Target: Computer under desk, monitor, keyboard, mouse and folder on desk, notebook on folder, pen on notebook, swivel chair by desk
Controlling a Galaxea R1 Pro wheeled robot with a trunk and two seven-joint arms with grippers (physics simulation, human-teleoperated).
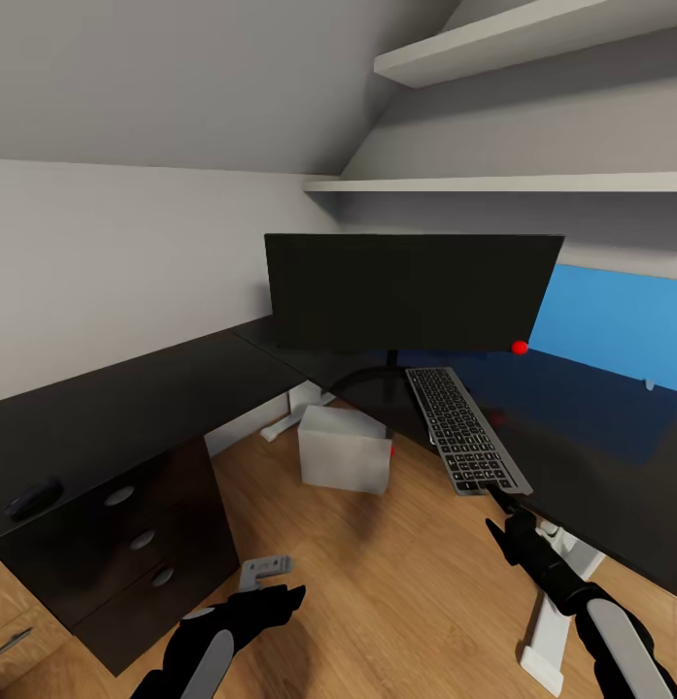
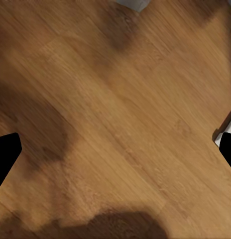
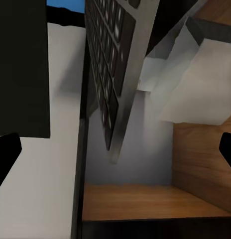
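Note:
The wide black monitor [image 1: 406, 291] stands on the corner of the black desk [image 1: 134, 398]. In front of it the keyboard [image 1: 464, 432] lies lengthwise along the desk's inner edge. My right gripper [image 1: 501, 510] is at the keyboard's near end, open; in the right wrist view the keyboard [image 3: 110, 59] lies ahead of the spread right gripper [image 3: 115, 149]. The small black mouse [image 1: 32, 497] rests on the desk's left wing. The light grey computer [image 1: 346, 449] sits on the floor under the desk. My left gripper [image 1: 275, 578] hangs low over the wood floor, and the left wrist view shows this gripper [image 2: 115, 149] open and empty.
Black drawers [image 1: 142, 539] with silver knobs close off the left wing. A white desk leg [image 1: 557, 631] stands close to my right arm. A bright blue panel [image 1: 615, 325] lines the wall behind the desk, under two white shelves [image 1: 493, 182]. Wood floor [image 1: 396, 582] lies between the wings.

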